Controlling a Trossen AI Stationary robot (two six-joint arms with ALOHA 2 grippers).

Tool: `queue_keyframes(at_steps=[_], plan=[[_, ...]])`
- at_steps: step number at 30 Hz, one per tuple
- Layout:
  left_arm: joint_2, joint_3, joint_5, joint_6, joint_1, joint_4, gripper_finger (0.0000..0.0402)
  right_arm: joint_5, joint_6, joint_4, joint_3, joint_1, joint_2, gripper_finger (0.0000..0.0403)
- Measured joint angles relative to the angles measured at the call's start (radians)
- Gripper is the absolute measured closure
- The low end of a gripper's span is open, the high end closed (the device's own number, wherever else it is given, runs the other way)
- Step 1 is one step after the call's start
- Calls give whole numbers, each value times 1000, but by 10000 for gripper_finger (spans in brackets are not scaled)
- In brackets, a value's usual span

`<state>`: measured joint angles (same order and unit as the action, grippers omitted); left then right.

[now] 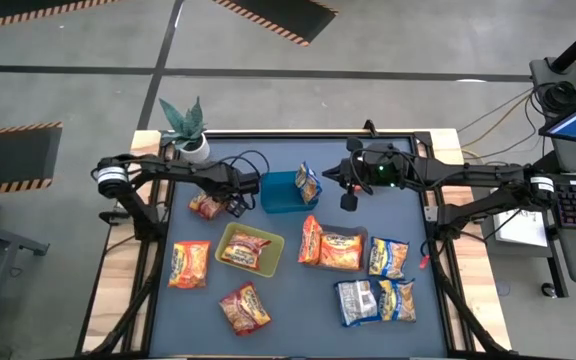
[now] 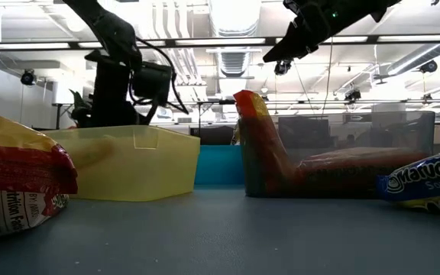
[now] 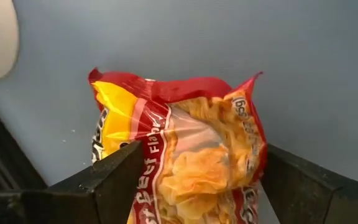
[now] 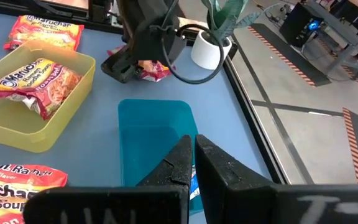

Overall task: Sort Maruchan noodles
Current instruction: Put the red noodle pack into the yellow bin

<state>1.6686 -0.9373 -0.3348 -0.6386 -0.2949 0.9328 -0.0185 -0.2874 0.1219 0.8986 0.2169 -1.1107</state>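
Note:
A red-orange Maruchan noodles packet (image 3: 185,155) lies flat on the blue table top (image 1: 288,320) at the far left. My left gripper (image 1: 232,205) points down over it, open, one finger on each side of the packet. Above the blue tray (image 1: 278,195) my right gripper (image 4: 194,163) hangs shut with nothing in it. A blue-and-yellow packet (image 1: 308,183) leans at that tray's right edge. Another packet (image 1: 245,250) lies in the yellow-green tray (image 1: 268,262). Orange packets (image 1: 333,248) lie in a dark tray. More packets (image 1: 189,264) (image 1: 245,308) (image 1: 388,257) (image 1: 376,300) lie loose on the table.
A white pot with a plant (image 1: 190,135) stands at the far left corner, close to my left gripper. The yellow-green tray stands just nearer than the packet under my left gripper. Bare table top shows near the front edge between the loose packets.

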Motion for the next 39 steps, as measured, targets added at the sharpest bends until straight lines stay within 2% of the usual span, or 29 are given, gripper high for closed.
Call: queue_keyframes(at_steps=[5,15,22,27,33,39], plan=[[20,15,-32,2,0,1,145,0,-2,0,0,0,0,394],[-9,17,-21,10,0,0,267,0,-5,0,0,0,0,394],[-45,17,-55,36,11,2,322,0,-5,0,0,0,0,394],[-126,17,-108,62,30,1,344,-1,-12,-1,0,0,0,394],[-281,15,-177,77,61,0,393,-3,-13,-1,0,0,0,394],[-425,15,-227,80,106,-29,401,-3,-12,-7,0,0,0,394]])
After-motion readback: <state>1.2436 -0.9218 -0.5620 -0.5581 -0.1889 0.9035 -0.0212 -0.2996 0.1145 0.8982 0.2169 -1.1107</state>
